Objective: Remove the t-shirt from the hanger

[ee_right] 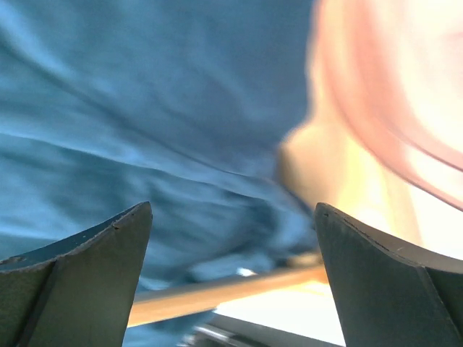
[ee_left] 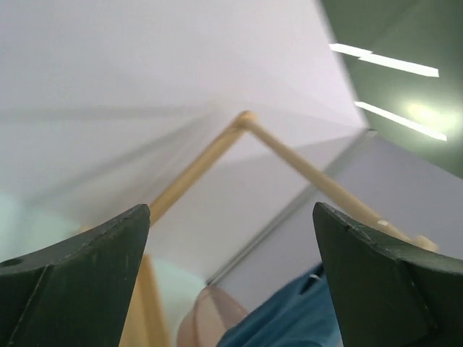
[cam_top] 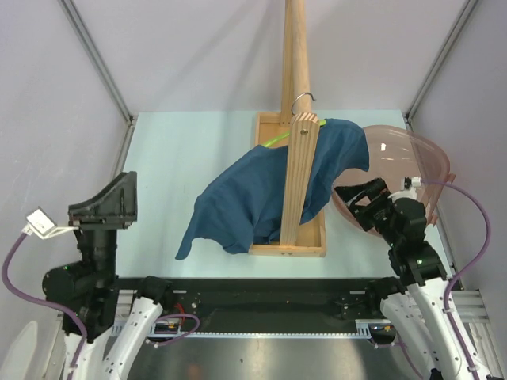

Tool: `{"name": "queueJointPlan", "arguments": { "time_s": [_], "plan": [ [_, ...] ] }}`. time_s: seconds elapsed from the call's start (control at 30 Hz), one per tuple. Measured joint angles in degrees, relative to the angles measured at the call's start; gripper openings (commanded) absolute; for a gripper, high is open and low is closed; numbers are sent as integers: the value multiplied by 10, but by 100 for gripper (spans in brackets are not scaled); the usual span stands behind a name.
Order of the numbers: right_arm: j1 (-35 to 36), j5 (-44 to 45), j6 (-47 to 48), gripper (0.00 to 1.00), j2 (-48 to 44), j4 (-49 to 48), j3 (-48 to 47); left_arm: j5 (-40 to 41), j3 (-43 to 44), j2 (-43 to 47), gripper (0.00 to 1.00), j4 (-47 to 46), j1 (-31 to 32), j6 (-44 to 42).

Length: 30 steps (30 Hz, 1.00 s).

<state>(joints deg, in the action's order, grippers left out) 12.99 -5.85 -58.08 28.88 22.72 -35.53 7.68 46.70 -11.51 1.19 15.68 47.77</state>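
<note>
The t-shirt (cam_top: 261, 190) hangs over the hanger (cam_top: 275, 141) on a wooden stand (cam_top: 299, 182) mid-bench. Its left side spills down and outward toward the bench (cam_top: 182, 150), and its right shoulder hangs clear of the bowl (cam_top: 412, 158). It is plain teal-blue cloth, matte, in loose folds. It looks light and limp, so it will probably sag, stretch and bunch under a pull rather than slide off in one piece. Pinched cloth should hold well between the fingers, though a thin single layer could slip. The likeliest holds are the free lower hem at the left and the shoulder or collar beside the hook (cam_top: 303, 101), where the cloth can be lifted over the end of a hanger arm. The hanger is thin, smooth lime-green, seemingly plastic, and curved. Only short stretches of it show above the cloth, and its small silver hook is caught on the stand. It is light enough that a tug on the shirt may swing or unhook it. The stand is pale, rigid wood rising from a shallow tray base. The bowl is translucent pink, round and glossy. The right claw (cam_top: 364, 194) is spread wide and empty near the shirt's right edge, with blurred cloth across its view. Contact cannot be judged. The left claw (cam_top: 111, 198) is also spread and empty, raised well to the left.
</note>
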Motion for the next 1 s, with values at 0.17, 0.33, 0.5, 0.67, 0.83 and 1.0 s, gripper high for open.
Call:
{"name": "queueJointPlan", "arguments": {
  "time_s": [0.17, 0.33, 0.5, 0.67, 0.83, 1.0],
  "plan": [
    [0, 30, 74, 99, -20, 129, -29, 98, 52, -30, 100, 225, 0, 19],
    [0, 23, 142, 100, -65, 182, -75, 97, 17, -3, 100, 299, 0, -15],
    [0, -15, 200, 100, -68, 194, -120, 10, 30, -2, 100, 313, -1, -98],
    [0, -37, 261, 100, -28, 206, -162, -69, 39, 2, 100, 306, -1, -139],
    [0, -45, 329, 100, 44, 211, -260, -161, 57, -4, 100, 308, -1, -184],
    [0, -42, 387, 100, 125, 205, -379, -237, 98, -38, 100, 301, -1, -215]
  ]
}}
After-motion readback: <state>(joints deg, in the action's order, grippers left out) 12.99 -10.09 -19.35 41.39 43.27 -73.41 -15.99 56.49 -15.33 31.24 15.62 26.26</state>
